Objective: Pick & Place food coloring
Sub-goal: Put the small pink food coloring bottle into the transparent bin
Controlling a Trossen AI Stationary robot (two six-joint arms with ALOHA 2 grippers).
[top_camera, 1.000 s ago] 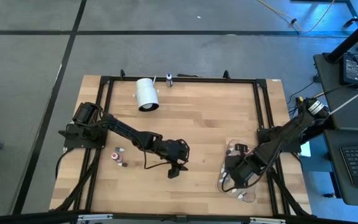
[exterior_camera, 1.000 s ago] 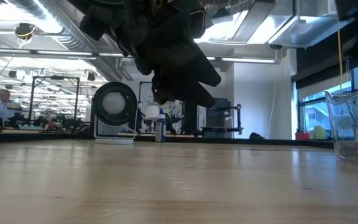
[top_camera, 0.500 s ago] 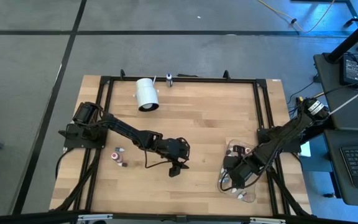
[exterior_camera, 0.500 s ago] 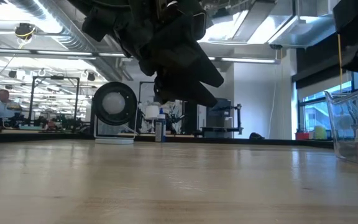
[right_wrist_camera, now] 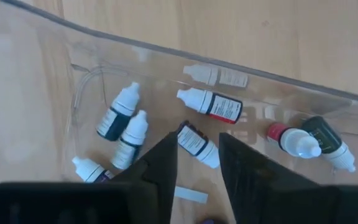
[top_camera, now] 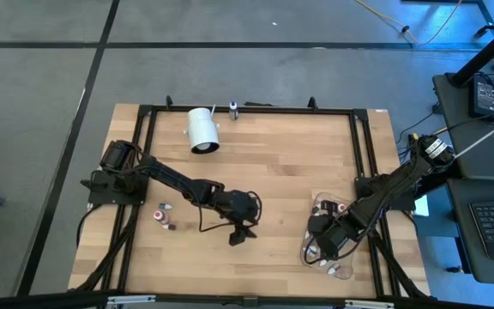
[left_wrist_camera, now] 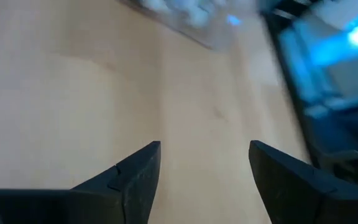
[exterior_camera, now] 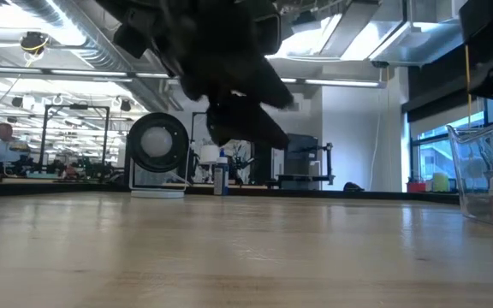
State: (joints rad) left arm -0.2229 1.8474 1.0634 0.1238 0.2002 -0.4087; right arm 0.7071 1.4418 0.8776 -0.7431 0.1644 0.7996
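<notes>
Two small food coloring bottles [top_camera: 165, 216] lie on the wood near the table's left side. Several more bottles [right_wrist_camera: 212, 104] lie on their sides on the floor of a clear plastic container [top_camera: 334, 205] at the table's right. My left gripper [top_camera: 239, 234] hangs open and empty over bare wood at mid-table, toward the near edge; its wrist view shows only wood between the fingers [left_wrist_camera: 204, 146]. My right gripper [top_camera: 320, 245] hovers open above the container, its fingers [right_wrist_camera: 197, 135] pointing down at the bottles without touching any.
A large white cylinder [top_camera: 202, 129] is held up on a stand near the far edge, and a small upright bottle [top_camera: 234, 109] stands on the far rail. A black frame borders the table. The container's clear wall [exterior_camera: 484, 171] rises at the right.
My left gripper has swung slightly over mid-table and is blurred with motion now, still open. My right arm has come down a little, staying above the container. No bottle has moved.
</notes>
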